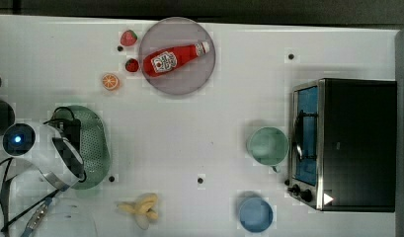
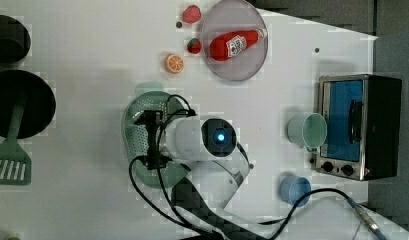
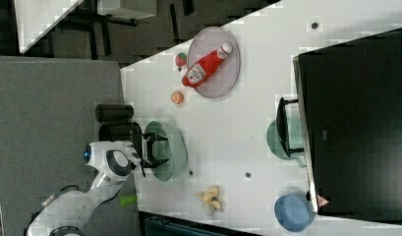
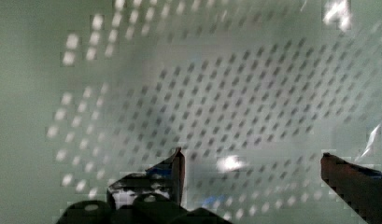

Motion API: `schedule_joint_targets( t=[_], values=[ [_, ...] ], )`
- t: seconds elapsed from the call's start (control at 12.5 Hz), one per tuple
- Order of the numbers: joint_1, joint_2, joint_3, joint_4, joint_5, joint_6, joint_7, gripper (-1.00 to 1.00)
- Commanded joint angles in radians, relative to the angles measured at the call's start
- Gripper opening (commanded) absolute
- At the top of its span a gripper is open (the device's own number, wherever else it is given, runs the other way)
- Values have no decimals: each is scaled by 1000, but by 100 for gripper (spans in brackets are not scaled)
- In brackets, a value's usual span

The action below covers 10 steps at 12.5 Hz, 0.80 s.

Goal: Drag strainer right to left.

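The pale mint-green perforated strainer (image 1: 95, 143) lies at the top view's left side of the white table. My arm reaches over it, and my gripper (image 2: 152, 140) hangs down into its bowl. The wrist view looks down at the strainer's holed bottom. There my gripper (image 4: 251, 156) stands open, its two dark fingertips wide apart with nothing between them. From the right view, the gripper (image 3: 154, 150) sits over the strainer (image 3: 175, 147) near the table's edge. I cannot tell whether the fingers touch the strainer.
A grey plate (image 1: 199, 79) holds a ketchup bottle (image 1: 175, 58). Strawberries (image 1: 129, 37), an orange slice (image 1: 110, 81) and a banana (image 1: 142, 207) lie nearby. A mint cup (image 1: 267, 145), blue bowl (image 1: 255, 214) and toaster oven (image 1: 347, 143) stand at the top view's right.
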State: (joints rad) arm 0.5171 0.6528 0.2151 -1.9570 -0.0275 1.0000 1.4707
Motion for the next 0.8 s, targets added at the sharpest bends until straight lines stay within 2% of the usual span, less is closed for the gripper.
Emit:
schedule_joint_targets(
  t=[0.08,0.4,0.8],
  values=[
    [-21,-150,-46,22,25,-135,-203,100],
    [-63,-377,-111,22,25,-417,-529,100],
    [-116,-637,-269,22,25,-644,-777,100]
  ],
)
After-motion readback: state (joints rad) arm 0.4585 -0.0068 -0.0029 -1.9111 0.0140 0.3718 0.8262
